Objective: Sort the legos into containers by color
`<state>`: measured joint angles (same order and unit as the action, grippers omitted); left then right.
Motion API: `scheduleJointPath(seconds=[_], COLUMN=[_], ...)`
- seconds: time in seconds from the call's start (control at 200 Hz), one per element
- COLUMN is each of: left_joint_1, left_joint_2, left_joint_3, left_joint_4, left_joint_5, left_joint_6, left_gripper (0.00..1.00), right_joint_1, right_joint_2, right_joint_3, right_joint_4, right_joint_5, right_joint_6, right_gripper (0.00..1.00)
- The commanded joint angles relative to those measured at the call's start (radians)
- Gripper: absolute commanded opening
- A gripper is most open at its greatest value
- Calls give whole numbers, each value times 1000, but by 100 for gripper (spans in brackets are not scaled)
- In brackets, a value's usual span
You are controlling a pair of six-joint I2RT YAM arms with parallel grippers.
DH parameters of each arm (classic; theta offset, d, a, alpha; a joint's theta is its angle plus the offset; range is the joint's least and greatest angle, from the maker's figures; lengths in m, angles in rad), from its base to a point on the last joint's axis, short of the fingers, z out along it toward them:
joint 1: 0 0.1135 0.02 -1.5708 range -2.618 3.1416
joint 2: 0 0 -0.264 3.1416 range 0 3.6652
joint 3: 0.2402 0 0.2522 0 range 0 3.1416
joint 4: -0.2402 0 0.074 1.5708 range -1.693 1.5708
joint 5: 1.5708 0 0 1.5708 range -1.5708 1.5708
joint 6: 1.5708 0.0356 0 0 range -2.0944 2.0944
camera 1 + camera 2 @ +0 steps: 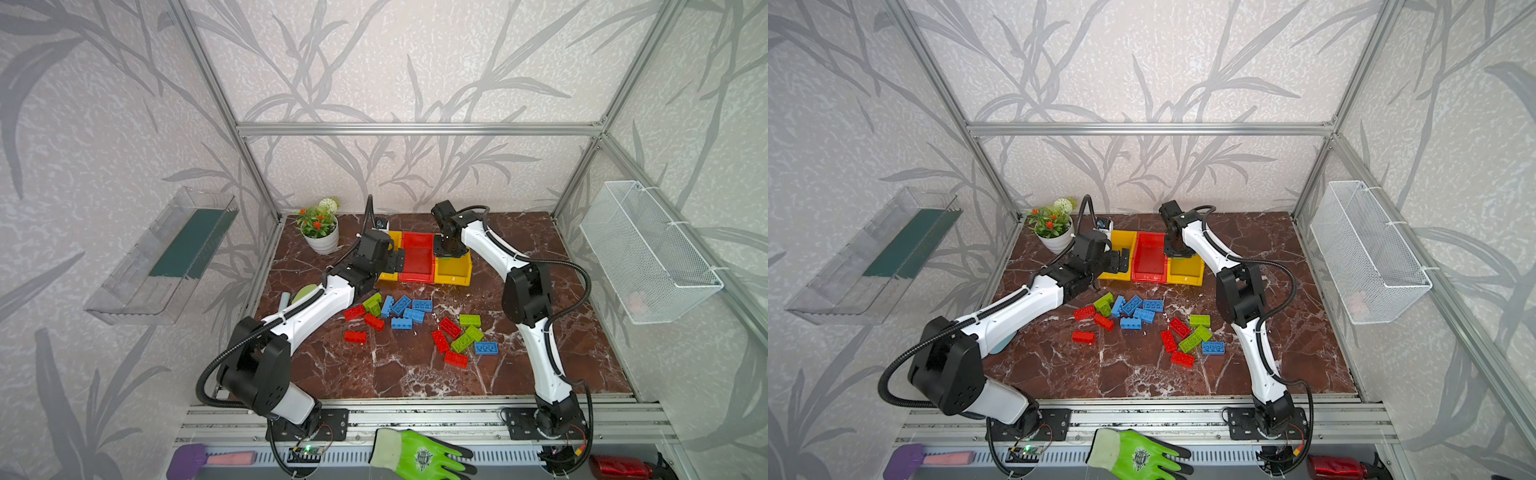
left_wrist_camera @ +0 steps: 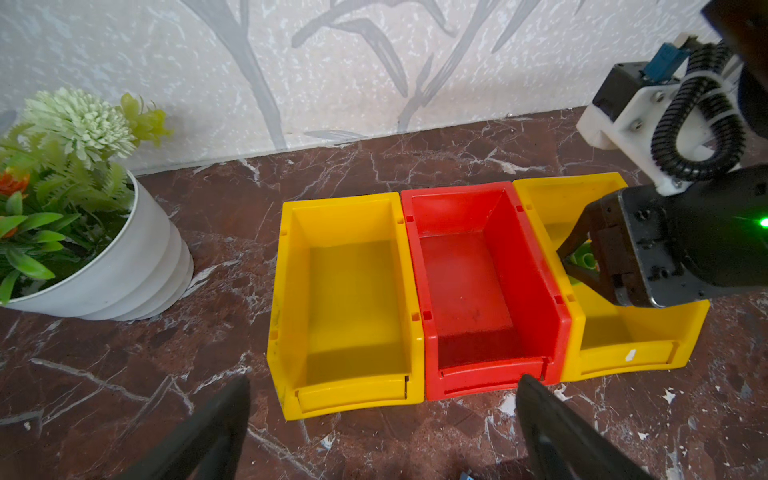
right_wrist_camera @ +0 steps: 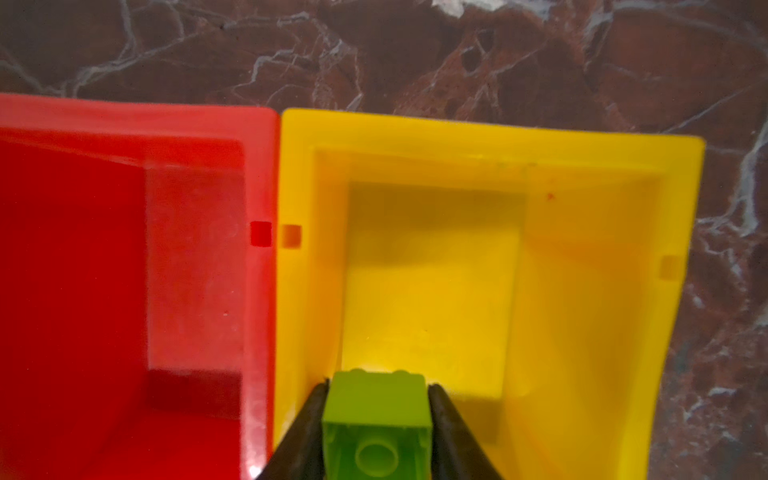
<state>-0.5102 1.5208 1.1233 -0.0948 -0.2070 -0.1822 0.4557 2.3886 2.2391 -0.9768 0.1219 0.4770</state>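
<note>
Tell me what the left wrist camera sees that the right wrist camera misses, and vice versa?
Only the left wrist view shows the potted plant, the left yellow bin and the right gripper from outside. Only the right wrist view shows the hollow underside of the green lego brick, pinched between the fingers above the bare floor of the right yellow bin. Both show the red bin, the right yellow bin, the marble tabletop and some of the brick.

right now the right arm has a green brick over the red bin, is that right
Wrong bin. The green brick between the right fingers is over the yellow bin beside the red bin, as the right wrist view shows.
</note>
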Motion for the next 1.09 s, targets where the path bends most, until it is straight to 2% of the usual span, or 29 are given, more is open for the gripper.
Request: scheduleJointPath(seconds=[0.0,0.035,0.11,0.255,0.36,0.46,0.595,0.765,0.95,1.09], left_joint_1=[16,19,24,25,24,21,8,-21,-76,-107], left_joint_2=[-6,-11,-25,-50,-64,-78,-91,-103,-113,-156], left_joint_3=[11,2,-20,-44,-51,-61,-87,-114,-100,-117], left_joint_4=[33,40,55,52,40,29,30,22,-34,-56], left_joint_5=[15,15,11,13,35,75,127,145,166,151], left_joint_6=[18,21,28,36,17,-7,-22,-53,-77,-110], left_gripper=[99,99,99,99,99,99,99,99,99,99], right_joint_1=[-9,-11,-11,-11,-9,-5,8,8,14,19], right_joint_2=[55,70,87,69,9,-99,-341,-586,-677,-708], right_joint_3=[98,131,195,274,247,98,-306,-734,-967,-1060], right_joint_4=[-94,-113,-148,-215,-269,-273,-114,51,116,186], right_joint_5=[-13,-15,-9,-7,12,30,13,-44,-104,-146], right_joint_6=[-11,-18,-37,-55,-53,-34,-13,45,85,101], right_gripper=[54,59,63,64,65,73,84,88,88,88])
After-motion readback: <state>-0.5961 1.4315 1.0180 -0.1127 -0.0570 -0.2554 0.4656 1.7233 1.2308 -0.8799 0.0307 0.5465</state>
